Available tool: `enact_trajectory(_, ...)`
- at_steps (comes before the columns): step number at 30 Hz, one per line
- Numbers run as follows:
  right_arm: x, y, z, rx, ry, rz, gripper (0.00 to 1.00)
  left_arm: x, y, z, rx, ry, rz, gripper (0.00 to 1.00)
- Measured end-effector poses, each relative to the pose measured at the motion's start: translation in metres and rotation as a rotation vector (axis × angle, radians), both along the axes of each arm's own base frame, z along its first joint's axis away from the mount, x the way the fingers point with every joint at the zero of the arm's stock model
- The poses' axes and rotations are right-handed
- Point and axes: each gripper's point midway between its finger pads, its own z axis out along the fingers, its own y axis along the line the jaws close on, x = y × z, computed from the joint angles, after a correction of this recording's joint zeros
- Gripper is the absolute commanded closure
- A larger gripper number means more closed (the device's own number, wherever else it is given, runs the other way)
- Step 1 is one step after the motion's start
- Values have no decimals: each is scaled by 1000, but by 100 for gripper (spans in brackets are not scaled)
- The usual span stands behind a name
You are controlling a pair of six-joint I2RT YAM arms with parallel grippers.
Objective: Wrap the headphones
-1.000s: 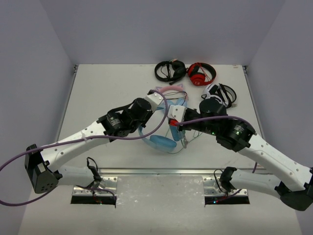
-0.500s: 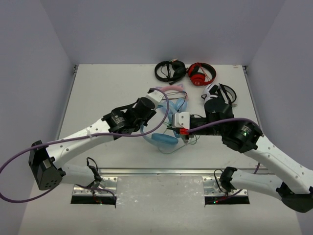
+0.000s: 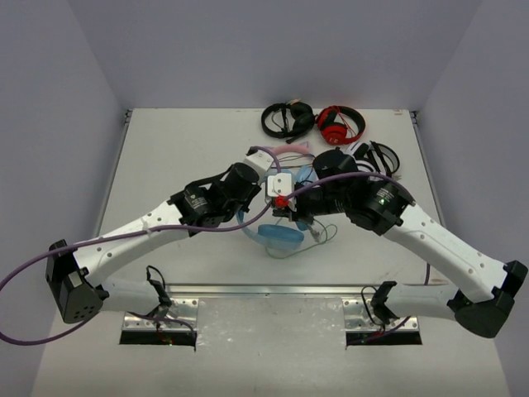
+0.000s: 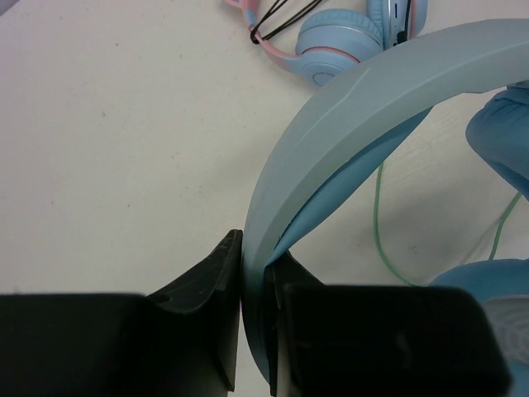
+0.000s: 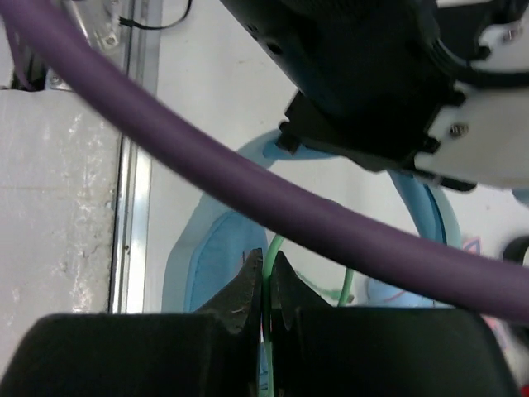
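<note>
Top view. Light blue over-ear headphones with a plain headband and thin green cable (image 3: 278,237) are held up above mid-desk, slightly toward the near edge. One cup hangs free and loose cable loops trail just beside it. The white left arm (image 3: 149,227) and white right arm (image 3: 430,240) meet over them, wrists close together. The pale desk (image 3: 182,149) holds a pink-and-blue pair (image 3: 291,159) just behind, and black (image 3: 285,120) and red (image 3: 340,126) pairs at the far edge.

Left wrist view. Left gripper (image 4: 254,331): jaws clamped on the blue headband (image 4: 347,107), which arcs up and right. Green cable (image 4: 378,223) hangs slack beneath.

Right wrist view. Right gripper (image 5: 264,302): jaws pinched together on the green cable, which rises from between the tips. A thick purple harness hose (image 5: 207,182) crosses close above.

Judgement: winding is under way, with much cable still loose. The left arm should act as a fixed anchor with no twisting. The right should lead the cable round the band with light, even tension. Too hard a pull slips the thin cord or drags the headphones. Keep each loop clear of the purple hose and the pink-and-blue pair.
</note>
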Motion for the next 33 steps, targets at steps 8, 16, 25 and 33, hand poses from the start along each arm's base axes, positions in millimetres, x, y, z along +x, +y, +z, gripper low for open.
enact_trajectory(8, 34, -13, 2, -46, 17, -169, 99, -1, 2, 10, -18, -24, -3, 100)
enact_trajectory(16, 28, -15, 24, -8, 20, -171, 95, 3, 10, 13, -2, -50, 43, 100)
enact_trajectory(25, 36, -58, 42, 7, -58, -352, 89, 12, 42, 23, 15, -127, 252, 100)
enact_trajectory(33, 60, -106, 18, -105, -105, -630, 81, 6, 87, 66, -52, -257, 487, 100)
